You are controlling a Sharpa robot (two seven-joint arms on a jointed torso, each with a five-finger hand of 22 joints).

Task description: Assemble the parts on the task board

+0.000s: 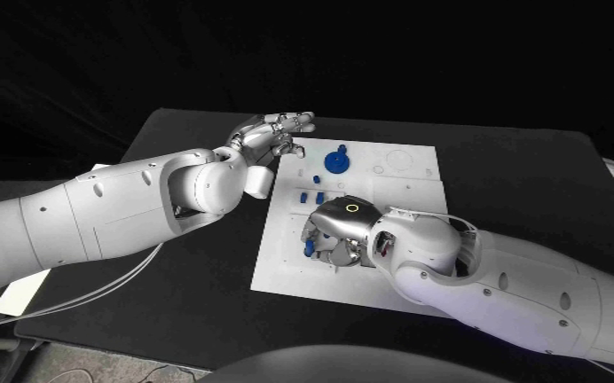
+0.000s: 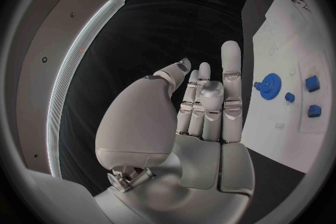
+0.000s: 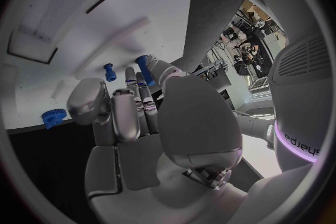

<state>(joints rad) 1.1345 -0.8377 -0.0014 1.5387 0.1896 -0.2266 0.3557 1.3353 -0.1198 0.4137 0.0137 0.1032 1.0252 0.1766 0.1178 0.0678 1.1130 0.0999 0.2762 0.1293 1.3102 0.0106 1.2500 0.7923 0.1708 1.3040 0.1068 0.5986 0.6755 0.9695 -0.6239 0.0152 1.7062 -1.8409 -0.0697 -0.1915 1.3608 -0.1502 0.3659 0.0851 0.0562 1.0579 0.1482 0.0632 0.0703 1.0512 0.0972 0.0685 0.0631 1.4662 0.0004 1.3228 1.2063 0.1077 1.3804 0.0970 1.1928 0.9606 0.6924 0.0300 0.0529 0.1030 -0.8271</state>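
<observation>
Left hand [image 1: 271, 132] raised, fingers apart, empty. Right hand [image 1: 339, 234] lowered, fingers curled, possibly pinching something.

Black table [image 1: 512, 170] spread out under my arms, grey cables [image 1: 96, 290] looping down off its near left edge below my left arm, pale sheet [image 1: 19, 293] lying at the far left beside those cables

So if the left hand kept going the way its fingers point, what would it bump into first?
Probably nothing: the left hand points past the task board's far corner over bare black table; the blue gear lies off to the side.
</observation>
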